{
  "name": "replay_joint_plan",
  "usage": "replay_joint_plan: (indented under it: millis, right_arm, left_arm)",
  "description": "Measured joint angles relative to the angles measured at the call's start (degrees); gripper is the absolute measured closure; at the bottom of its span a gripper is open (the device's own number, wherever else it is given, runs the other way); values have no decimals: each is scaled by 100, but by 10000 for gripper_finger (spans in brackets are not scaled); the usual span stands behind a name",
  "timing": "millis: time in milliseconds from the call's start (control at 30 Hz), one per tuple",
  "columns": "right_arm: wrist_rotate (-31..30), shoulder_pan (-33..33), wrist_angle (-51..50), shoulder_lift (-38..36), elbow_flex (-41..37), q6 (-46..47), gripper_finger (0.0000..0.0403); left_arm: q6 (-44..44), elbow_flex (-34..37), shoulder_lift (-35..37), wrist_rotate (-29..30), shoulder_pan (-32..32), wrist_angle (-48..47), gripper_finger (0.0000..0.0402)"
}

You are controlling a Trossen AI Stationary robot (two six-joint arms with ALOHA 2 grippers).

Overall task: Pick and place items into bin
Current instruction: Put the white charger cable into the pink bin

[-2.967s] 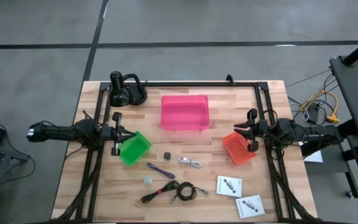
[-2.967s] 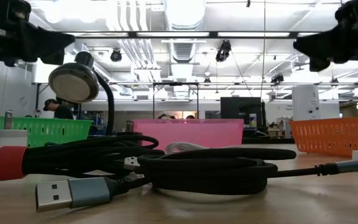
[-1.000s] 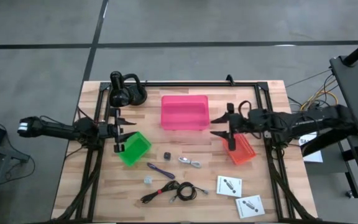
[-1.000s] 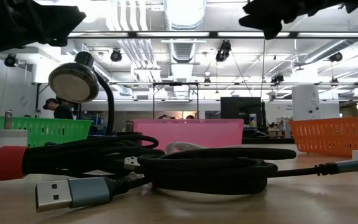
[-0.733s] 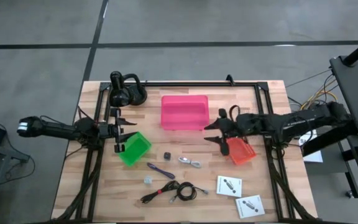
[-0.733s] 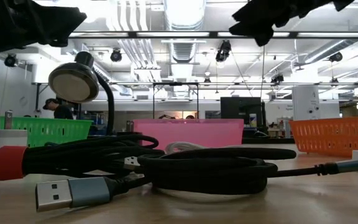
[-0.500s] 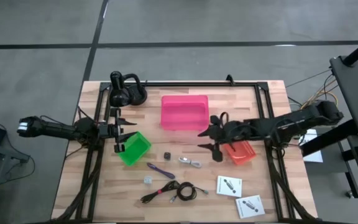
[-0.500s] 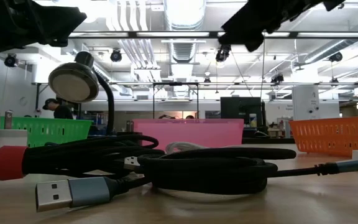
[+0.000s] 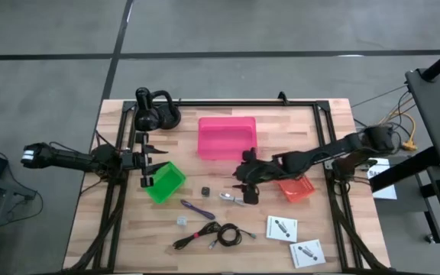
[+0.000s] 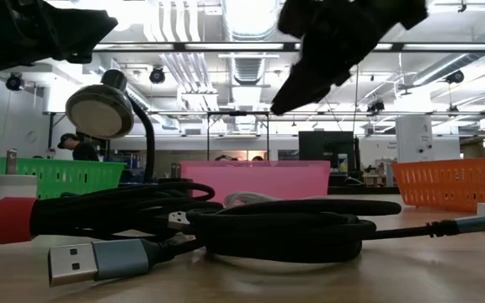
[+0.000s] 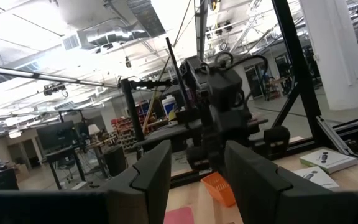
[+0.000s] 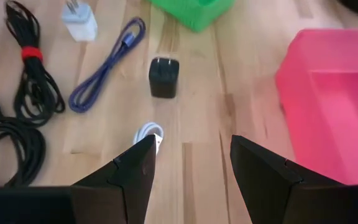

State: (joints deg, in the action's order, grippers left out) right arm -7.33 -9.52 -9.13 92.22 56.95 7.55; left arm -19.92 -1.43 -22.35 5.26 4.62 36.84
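Loose items lie on the wooden table: a short silvery cable [image 9: 233, 198], a tiny dark cube [image 9: 205, 189], a purple cable [image 9: 197, 208], a tiny clear piece [image 9: 182, 221], a black coiled cable [image 9: 208, 234] and two flat white packets [image 9: 281, 228]. My right gripper [image 9: 244, 185] hovers open above the table, next to the silvery cable [image 12: 148, 133], touching nothing. My left gripper [image 9: 150, 162] waits open at the table's left, beside the green bin [image 9: 165, 182]. The pink bin [image 9: 227, 137] stands at the far middle.
An orange bin [image 9: 296, 187] sits under my right arm, right of centre. A black lamp [image 9: 155, 113] stands at the far left corner. A black frame [image 9: 228, 101] borders the table. In the low view the black cable [image 10: 251, 223] fills the foreground.
My right gripper has swung from over the orange bin toward the table's left and near edge, and now hangs beside the silvery cable; its jaws have opened wider. No item has moved.
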Motion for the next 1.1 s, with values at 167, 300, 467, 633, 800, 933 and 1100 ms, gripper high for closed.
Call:
replay_joint_plan:
  millis: [167, 300, 467, 633, 800, 933, 1100]
  right_arm:
    - [11, 0, -856, 680, 729, 211, 209]
    - [11, 0, -1899, 1175, 1435, 502, 209]
    - [161, -8, -2522, 1627, 2030, 778, 209]
    - [942, -52, -2520, 1840, 2284, 765, 209]
    - [1086, -79, -2571, 1897, 2329, 859, 209]
    - [1054, -142, -2641, 1897, 2245, 899, 209]
    - [1030, -240, -2668, 1919, 2188, 968, 209]
  left_arm:
    - [3, 0, -53, 0, 0, 1, 265]
    - [0, 0, -48, 0, 0, -7, 265]
    - [0, 0, -15, 0, 0, 5, 265]
    - [0, 0, -26, 2, 0, 0, 265]
    - [0, 0, -24, 1, 0, -1, 265]
    - [0, 0, -37, 2, 0, -4, 265]
    - [0, 0, -37, 2, 0, 4, 265]
